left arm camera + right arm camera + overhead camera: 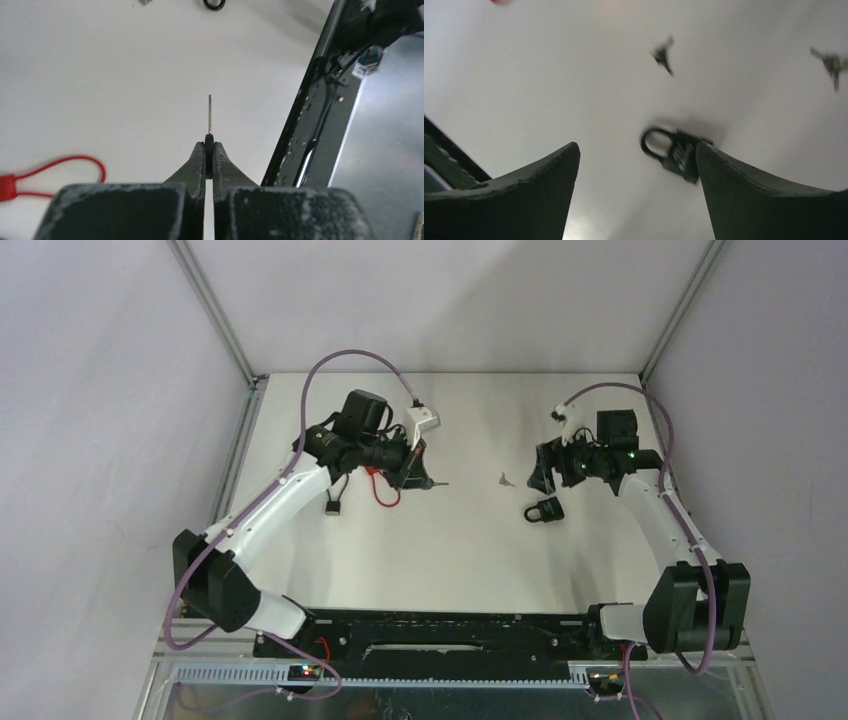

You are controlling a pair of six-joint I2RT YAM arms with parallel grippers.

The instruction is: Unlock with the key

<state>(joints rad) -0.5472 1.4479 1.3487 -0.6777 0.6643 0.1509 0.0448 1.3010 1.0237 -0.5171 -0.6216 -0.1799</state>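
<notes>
- Left gripper (pixel 209 145): clenched on the black head of the key (pixel 210 114); fingers (pixel 192 167) pressed flat together, no gap showing
- Key blade sticks straight out past the fingertips, thin and bare, held clear above the table (pixel 100 75)
- Top view: the left gripper sits at centre-left of the table, with the key blade pointing right, towards the other arm
- Red cord (pixel 385 492): looped on the table just beside the left gripper, on its near side; the left wrist view shows the loop lying flat
- Right gripper (pixel 545 477): released, jaws spread wide, nothing between the fingers (pixel 544 175)
- Padlock (pixel 544 510): black, lying on its side on the table at centre-right, just on the near side of the right gripper
- Right wrist view: the padlock (pixel 679 155) lies below the open jaws, close to the right-hand finger, shackle towards the middle of the gap; cannot tell whether finger and lock body touch
- Key and padlock are well apart, with open table between them
- Loose keys (pixel 505 479): a small cluster on the table between the two grippers, nearer the right one, too small to make out in detail
</notes>
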